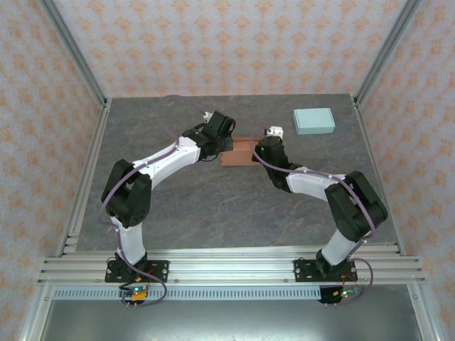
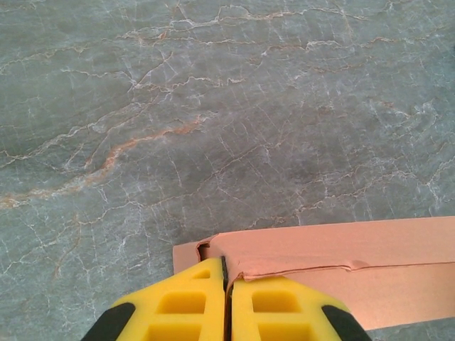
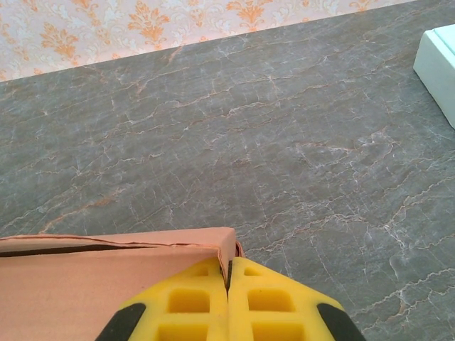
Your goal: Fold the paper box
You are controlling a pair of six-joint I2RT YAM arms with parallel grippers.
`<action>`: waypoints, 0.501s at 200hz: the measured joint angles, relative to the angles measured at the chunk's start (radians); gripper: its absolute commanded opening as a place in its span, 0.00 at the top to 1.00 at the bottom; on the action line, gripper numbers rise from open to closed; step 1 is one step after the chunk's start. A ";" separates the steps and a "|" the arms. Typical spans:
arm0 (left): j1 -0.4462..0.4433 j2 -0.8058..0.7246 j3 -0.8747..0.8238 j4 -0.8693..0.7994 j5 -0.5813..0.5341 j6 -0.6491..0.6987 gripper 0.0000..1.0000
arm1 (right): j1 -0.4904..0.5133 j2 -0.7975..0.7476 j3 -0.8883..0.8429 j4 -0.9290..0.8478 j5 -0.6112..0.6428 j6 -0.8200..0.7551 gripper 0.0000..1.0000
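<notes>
Shut tight is how both pairs of my jaws stand, yellow pads meeting with only a thin dark seam between them. My left gripper (image 2: 227,275) pinches the crumpled left end of the paper box (image 2: 341,259), where a small flap buckles at the tips. My right gripper (image 3: 229,268) nips the opposite corner, right at the raised edge of the box (image 3: 106,280).

From above, the brown card (image 1: 238,150) lies between my two wrists, a little past the middle of the table (image 1: 213,206). A pale green box (image 1: 313,121) sits well apart at the far right.

I judge the job about midway. One long wall looks doubled over, with a dark gap showing along it. The ends seem loose, and I cannot tell whether any tab is locked.
</notes>
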 measured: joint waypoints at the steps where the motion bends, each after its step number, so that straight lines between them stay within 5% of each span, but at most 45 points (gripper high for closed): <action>1: 0.000 0.000 0.000 0.000 0.000 0.000 0.92 | 0.000 0.000 0.000 0.000 0.000 0.000 1.00; 100: -0.001 -0.054 -0.157 0.134 -0.003 0.016 0.92 | 0.008 0.000 -0.002 0.006 0.003 0.000 1.00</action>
